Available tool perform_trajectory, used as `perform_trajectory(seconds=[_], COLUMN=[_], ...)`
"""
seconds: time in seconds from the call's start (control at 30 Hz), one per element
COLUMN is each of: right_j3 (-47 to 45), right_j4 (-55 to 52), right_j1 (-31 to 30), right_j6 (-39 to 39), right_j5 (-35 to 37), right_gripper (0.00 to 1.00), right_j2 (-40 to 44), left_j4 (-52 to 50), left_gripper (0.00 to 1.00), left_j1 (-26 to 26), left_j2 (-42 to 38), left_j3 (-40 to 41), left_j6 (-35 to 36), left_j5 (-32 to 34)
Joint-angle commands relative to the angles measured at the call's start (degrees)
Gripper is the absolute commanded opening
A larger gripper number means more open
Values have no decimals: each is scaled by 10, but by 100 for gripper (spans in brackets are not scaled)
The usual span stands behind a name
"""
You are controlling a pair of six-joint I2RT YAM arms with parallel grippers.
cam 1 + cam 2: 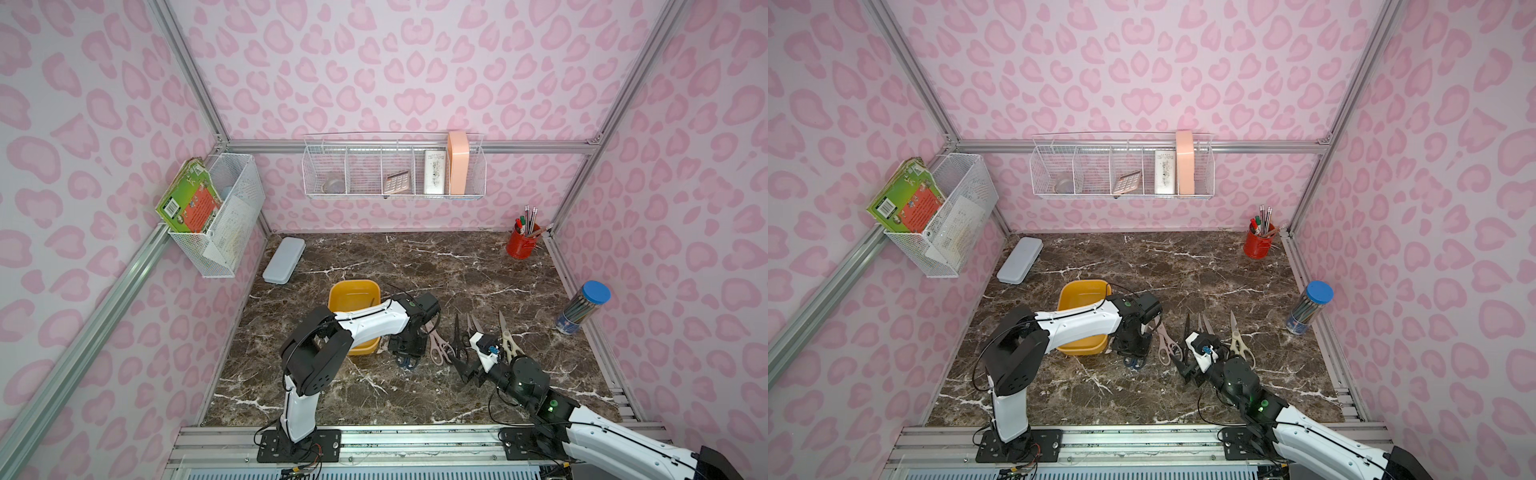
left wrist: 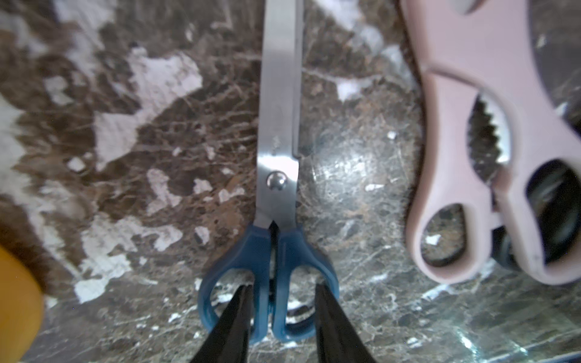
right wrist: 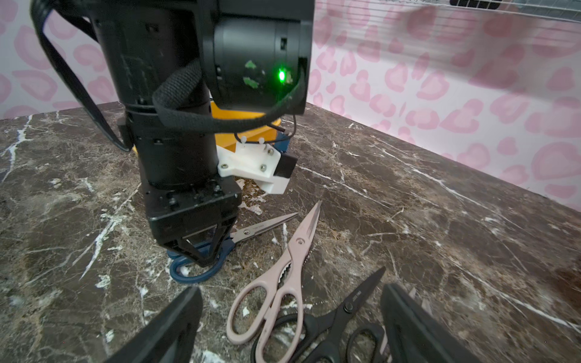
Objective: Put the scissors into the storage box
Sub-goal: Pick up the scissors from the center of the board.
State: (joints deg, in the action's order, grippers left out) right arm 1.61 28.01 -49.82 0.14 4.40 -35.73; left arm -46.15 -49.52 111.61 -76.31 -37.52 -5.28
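Left wrist: left pincer half-open, straddling blue scissors (hidden overhead); right pincer wide, empty.

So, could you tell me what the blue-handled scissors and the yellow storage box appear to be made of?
The blue-handled scissors: blades look like bare steel, bright and reflective with a round rivet; handles seem smooth moulded plastic. The storage box: probably plastic, judging by its uniform yellow-orange, rounded corners and soft sheen.

counter looks like polished brown marble, glossy. blue scissors: shiny steel blades w/ smooth plastic handles. storage box smooth plastic.
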Motion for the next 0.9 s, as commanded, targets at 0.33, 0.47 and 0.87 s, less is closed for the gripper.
perform_trajectory(seconds=[0.33,0.47,0.87], right_j3=[18,15,-14], right_j4=[19,18,18], right_j1=[0,0,-1], right_j6=[-3,-2,-1], right_j5=[-27,-23,6], right_gripper=[89,89,92], right_j2=[-37,-26,48], left_j4=[-23,-23,-84], left_gripper=[19,11,0], left_j1=[0,1,4], left_j2=[26,25,-59], left_j3=[11,15,-39], left_j6=[5,1,20], left_j5=[24,32,104])
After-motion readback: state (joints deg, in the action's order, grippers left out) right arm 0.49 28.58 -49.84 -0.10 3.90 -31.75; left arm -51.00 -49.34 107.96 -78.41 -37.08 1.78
